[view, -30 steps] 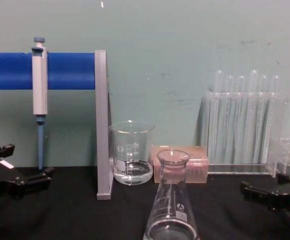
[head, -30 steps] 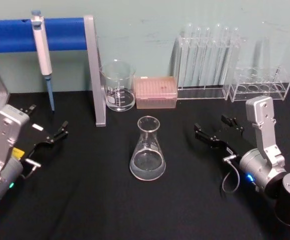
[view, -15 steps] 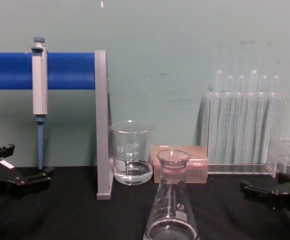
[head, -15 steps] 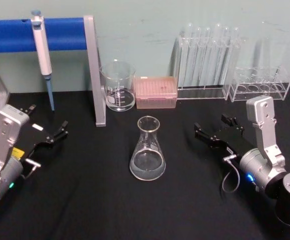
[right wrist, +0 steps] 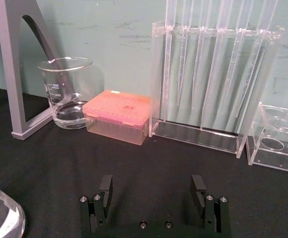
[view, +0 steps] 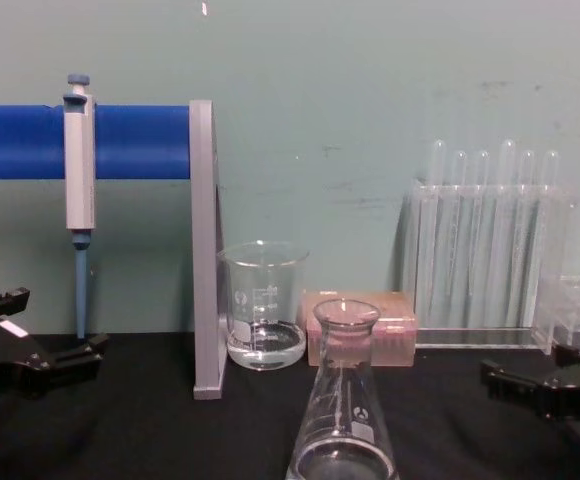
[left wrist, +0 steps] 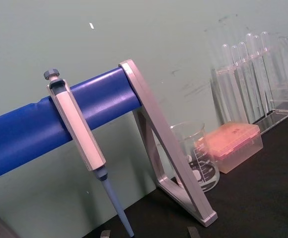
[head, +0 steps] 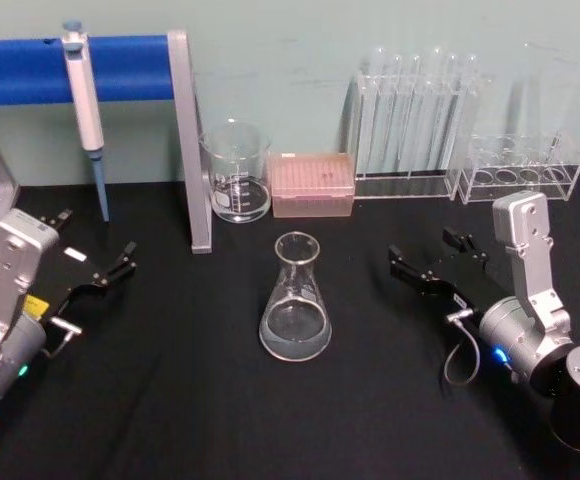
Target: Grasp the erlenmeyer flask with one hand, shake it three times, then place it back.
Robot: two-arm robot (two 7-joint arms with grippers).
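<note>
The erlenmeyer flask [head: 295, 300] is clear glass and stands upright on the black table, mid-front, with a little clear liquid in its base. It rises in the middle foreground of the chest view [view: 343, 420], and an edge of it [right wrist: 0, 218] shows in the right wrist view. My right gripper [head: 425, 252] [right wrist: 152, 191] [view: 525, 368] rests open to the right of the flask, apart from it, with nothing between its fingers. My left gripper [head: 95, 238] [view: 55, 325] lies open at the table's left, well clear of the flask.
A glass beaker [head: 236, 175] and a pink tip box [head: 312, 185] stand behind the flask. Farther right are a rack of test tubes [head: 410, 130] and a low clear rack [head: 515, 170]. A pipette [head: 85, 100] hangs on the blue-barred stand [head: 192, 140] at back left.
</note>
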